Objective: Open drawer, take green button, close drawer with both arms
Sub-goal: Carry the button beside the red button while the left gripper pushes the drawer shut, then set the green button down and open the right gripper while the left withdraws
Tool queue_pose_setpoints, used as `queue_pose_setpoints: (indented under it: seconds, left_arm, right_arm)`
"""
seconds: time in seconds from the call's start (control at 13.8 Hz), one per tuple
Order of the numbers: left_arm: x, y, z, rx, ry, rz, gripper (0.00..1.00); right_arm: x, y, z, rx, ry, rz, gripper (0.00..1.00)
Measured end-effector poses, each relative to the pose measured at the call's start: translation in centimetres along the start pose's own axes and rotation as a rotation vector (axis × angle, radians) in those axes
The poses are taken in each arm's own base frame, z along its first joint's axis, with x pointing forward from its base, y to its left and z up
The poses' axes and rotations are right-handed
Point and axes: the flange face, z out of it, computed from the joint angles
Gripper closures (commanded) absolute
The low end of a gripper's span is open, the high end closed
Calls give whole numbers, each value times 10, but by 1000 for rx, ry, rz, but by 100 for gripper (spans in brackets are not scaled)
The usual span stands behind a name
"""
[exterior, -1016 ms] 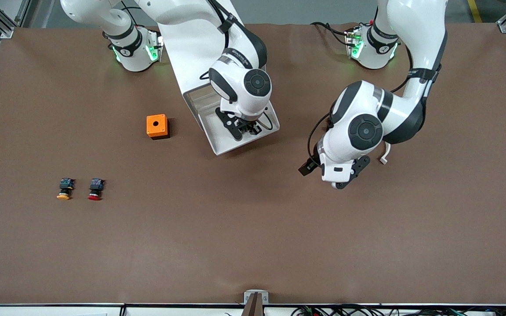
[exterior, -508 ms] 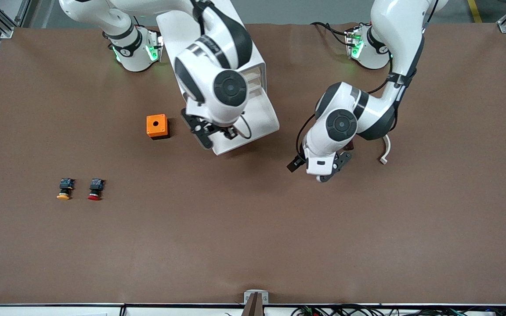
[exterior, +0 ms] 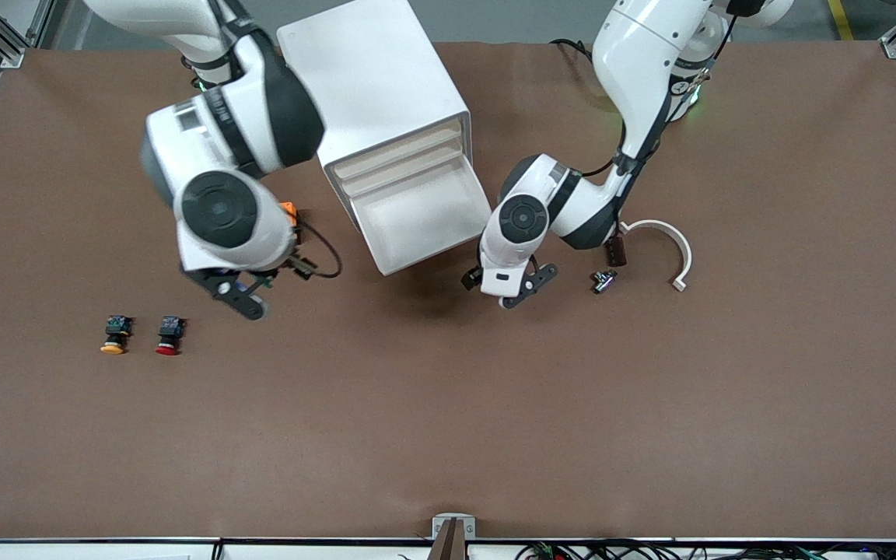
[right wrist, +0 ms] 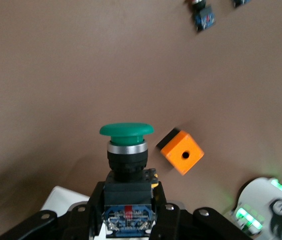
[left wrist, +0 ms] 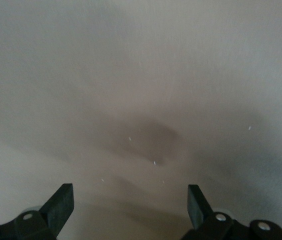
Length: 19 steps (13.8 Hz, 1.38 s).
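Button (right wrist: pixel 126 150), light and rigid, sits clamped by its black body in your right tool (right wrist: pixel 129 212); left tool (left wrist: pixel 130 205) gapes wide at the drawer (exterior: pixel 421 218).

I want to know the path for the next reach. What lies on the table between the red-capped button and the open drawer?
Front view: bare brown table; the right gripper, shut on the green button, hangs above the stretch between red-capped button and drawer.

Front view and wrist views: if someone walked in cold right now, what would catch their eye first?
Probably the green button gripped upright in the right gripper, up in the air over the brown table by the orange box. Next, the white drawer unit between the arms' bases, its lowest drawer pulled open. The left gripper, fingers open, hovers beside that drawer's front.
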Motion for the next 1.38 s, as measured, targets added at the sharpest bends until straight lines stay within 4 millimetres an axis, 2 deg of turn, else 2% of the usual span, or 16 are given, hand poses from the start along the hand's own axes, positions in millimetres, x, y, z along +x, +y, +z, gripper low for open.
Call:
queue_pose_setpoints:
  seconds: [0.22,0.36,0.51,0.8,1.02,1.23,1.38]
  left_arm:
    - [-34,5,7,21,-4,3,0]
    - [-60,7,12,44,-7,21,0]
    - [-88,8,17,66,-8,29,0]
    - [-153,7,31,95,0,41,0]
    - [-181,4,37,108,-3,34,0]
    - [-190,3,38,110,-4,31,0]
    - [-191,3,38,110,-3,28,0]
  right_arm:
    - [59,43,11,8,-16,-106,72]
    - [91,60,28,35,-11,-179,72]
    - [120,71,55,68,13,-270,72]
    - [172,89,127,140,112,-435,72]
    - [177,83,178,169,164,-458,72]
    - [173,76,227,183,189,-479,72]
    - [171,75,250,174,170,-501,72]
